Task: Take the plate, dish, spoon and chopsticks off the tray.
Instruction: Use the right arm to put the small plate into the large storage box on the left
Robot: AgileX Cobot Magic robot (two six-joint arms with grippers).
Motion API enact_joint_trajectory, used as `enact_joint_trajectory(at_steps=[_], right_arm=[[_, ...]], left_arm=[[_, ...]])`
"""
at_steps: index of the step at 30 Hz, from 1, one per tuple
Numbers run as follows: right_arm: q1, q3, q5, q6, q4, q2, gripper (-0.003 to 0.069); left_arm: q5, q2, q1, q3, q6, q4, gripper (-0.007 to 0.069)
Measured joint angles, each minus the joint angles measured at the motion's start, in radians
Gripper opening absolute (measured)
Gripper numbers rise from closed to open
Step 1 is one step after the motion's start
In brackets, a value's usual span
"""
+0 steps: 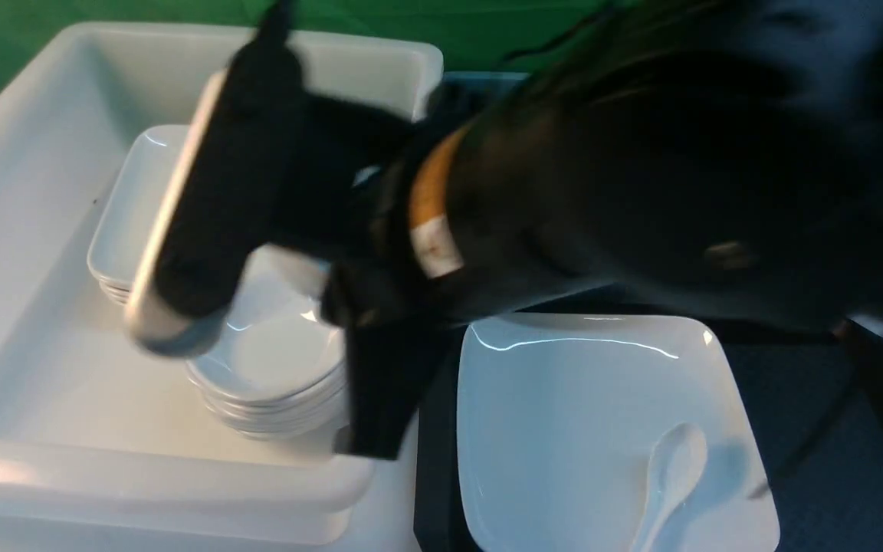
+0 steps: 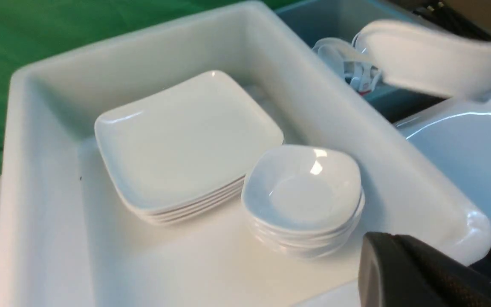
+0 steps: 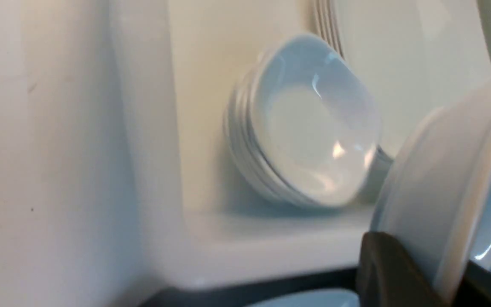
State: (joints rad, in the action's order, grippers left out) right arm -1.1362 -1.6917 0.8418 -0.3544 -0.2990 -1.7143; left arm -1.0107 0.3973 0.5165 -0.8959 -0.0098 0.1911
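Note:
My right gripper reaches across over the white tub and is shut on the small white dish, held tilted almost on edge above a stack of like dishes. In the right wrist view the dish sits between the two dark fingers. The large square plate lies on the black tray with the white spoon on it. A thin dark stick right of the plate looks like a cable hanging from my arm, blurred. Both fingers of my left gripper show, shut together.
The tub also holds a stack of square plates behind the dish stack. A teal bin with white spoons stands beyond the tub's right wall. Green cloth lies at the back.

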Motion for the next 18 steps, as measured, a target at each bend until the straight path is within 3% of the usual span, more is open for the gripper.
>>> enact_joint_trajectory(at_steps=[12, 15, 18], right_arm=[[-0.005, -0.175, -0.033, -0.083, -0.044, -0.311, 0.008], [-0.004, -0.177, -0.034, -0.083, -0.061, -0.327, 0.0185], [-0.003, -0.178, -0.033, -0.083, -0.065, -0.328, 0.0375]], left_arm=[[-0.028, -0.041, 0.0, -0.006, -0.001, -0.032, 0.0008], [-0.028, -0.041, 0.0, -0.006, 0.001, -0.035, 0.0008], [-0.02, -0.041, 0.0, -0.006, 0.01, -0.038, 0.0008]])
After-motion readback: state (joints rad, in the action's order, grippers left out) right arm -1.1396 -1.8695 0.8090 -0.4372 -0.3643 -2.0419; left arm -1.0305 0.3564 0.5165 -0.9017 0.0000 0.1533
